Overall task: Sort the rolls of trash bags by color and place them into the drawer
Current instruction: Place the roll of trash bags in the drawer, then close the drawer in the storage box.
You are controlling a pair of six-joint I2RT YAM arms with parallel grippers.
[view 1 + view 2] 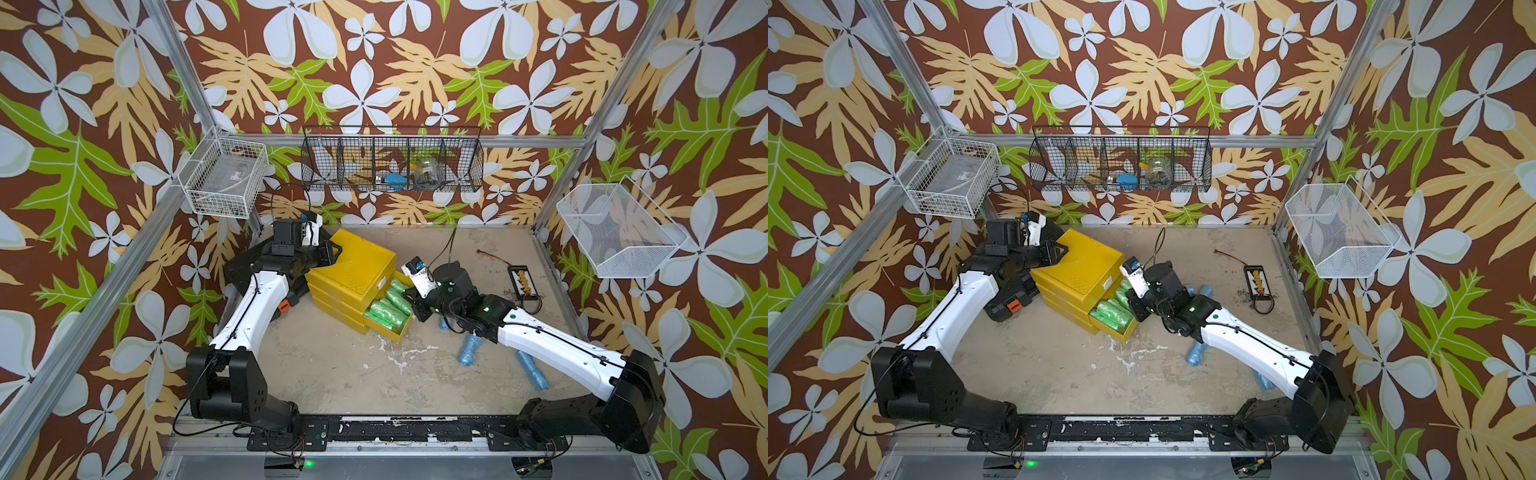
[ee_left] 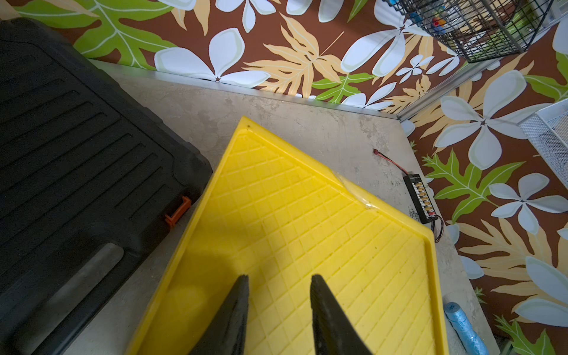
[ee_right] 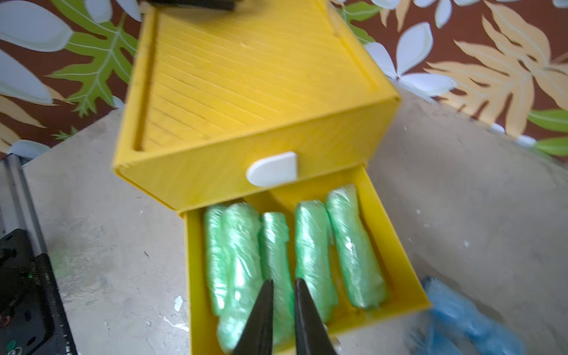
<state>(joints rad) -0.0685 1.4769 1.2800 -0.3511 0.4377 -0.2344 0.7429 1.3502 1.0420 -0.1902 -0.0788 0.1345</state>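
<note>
No legible text anywhere.

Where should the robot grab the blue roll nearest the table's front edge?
Probably across its middle, coming straight down: the blue roll lies flat on the table, long and thin, so pinching its narrow width should hold best.

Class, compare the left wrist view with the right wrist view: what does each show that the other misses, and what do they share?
Only left wrist: the black tool case beside the yellow chest, and the connector board. Only right wrist: the open drawer holding five green rolls, and a white tab handle. Both: the chest's ribbed top and a blue roll on the table.
</note>
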